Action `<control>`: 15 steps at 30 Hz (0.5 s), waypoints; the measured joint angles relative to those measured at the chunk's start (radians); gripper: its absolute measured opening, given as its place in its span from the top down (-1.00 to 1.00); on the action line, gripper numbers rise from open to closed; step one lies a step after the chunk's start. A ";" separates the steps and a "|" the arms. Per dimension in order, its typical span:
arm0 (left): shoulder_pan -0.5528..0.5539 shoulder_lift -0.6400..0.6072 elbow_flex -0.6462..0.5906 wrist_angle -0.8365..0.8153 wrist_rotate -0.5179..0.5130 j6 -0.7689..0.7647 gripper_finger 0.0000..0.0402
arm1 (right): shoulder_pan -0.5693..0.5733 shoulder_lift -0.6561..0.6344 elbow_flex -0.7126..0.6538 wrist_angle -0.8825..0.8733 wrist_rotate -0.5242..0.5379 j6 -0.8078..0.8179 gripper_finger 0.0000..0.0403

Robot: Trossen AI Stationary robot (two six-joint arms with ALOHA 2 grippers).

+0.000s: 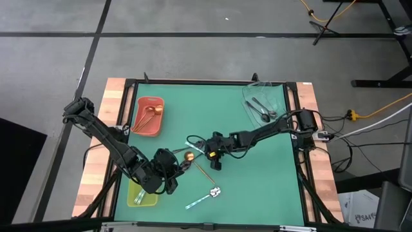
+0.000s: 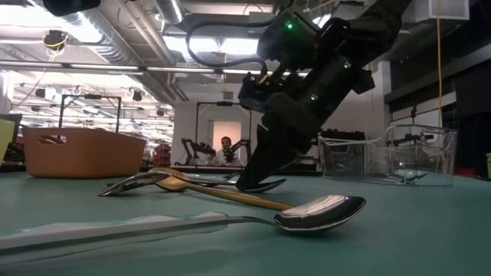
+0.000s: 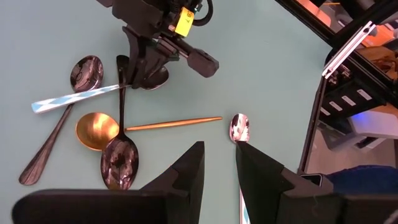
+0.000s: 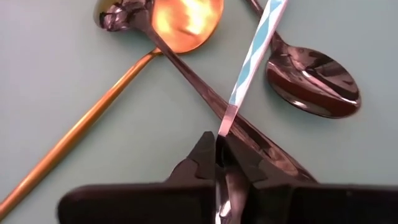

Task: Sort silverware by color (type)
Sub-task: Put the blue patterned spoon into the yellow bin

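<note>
Several spoons lie crossed at the table's middle. One is gold (image 3: 96,130) and two are dark (image 3: 119,163) (image 3: 87,71). A mint-striped one (image 3: 74,96) has its handle resting across a dark handle. My right gripper (image 4: 219,144) (image 1: 215,162) is down on the table, shut on that striped spoon. A second mint-handled spoon (image 1: 206,196) (image 2: 318,213) lies alone nearer the near edge. My left gripper (image 3: 219,152) (image 1: 172,175) is open and sits left of the pile, above the mat, touching nothing. My right gripper pinches the mint-striped spoon at its silver neck (image 4: 227,121), where the handle meets the bowl, between its two fingertips. The fingers come from above, slanting down, and lie roughly in line with the handle. The spoon rests low across a dark spoon's handle (image 4: 199,87).
The red tray (image 1: 137,122) at the far left holds copper spoons. The clear tray (image 1: 278,96) at the far right holds dark spoons. The yellow-green tray (image 1: 132,200) sits at the near left, beside my left arm. Open green mat lies right of the lone spoon.
</note>
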 joint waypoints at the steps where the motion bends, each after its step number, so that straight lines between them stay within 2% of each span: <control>1: 0.000 0.000 0.000 0.000 0.000 0.000 0.57 | -0.001 0.000 0.000 0.000 -0.013 -0.013 0.98; 15: 0.000 0.000 0.000 0.000 0.002 -0.002 0.57 | 0.000 -0.005 0.000 -0.001 -0.031 -0.084 1.00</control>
